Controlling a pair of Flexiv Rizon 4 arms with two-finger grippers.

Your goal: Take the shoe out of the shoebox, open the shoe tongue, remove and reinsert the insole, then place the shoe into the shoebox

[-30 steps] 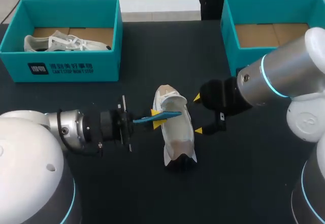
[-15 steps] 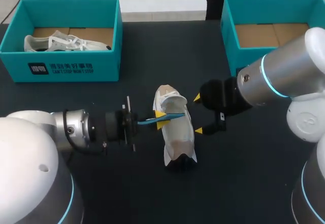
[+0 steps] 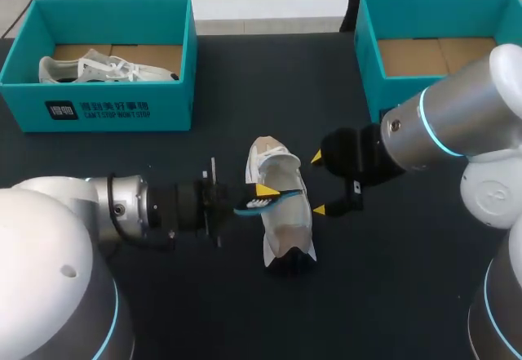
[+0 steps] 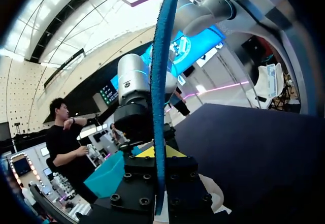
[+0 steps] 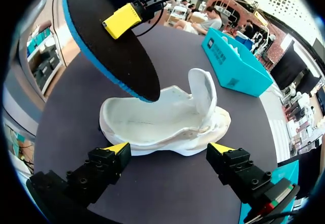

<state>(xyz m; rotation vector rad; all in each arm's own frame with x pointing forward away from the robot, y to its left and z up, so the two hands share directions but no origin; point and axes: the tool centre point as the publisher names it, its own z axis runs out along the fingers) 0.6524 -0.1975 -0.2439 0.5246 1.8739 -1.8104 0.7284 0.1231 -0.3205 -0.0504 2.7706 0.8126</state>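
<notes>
Right wrist view shows white fabric shoe (image 5: 167, 122) hollow, tongue up, mid black counter (image 3: 163, 295). Left wrist view shows only the thin blue-edged black insole (image 4: 162, 97), edge-on. Left hand (image 3: 261, 199) clenched on insole over shoe. Right hand (image 3: 318, 184) released beside shoe.

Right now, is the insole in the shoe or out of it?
Out. The left tool grips the insole, tilted over the shoe, whose inside shows bare in the right wrist view.
</notes>
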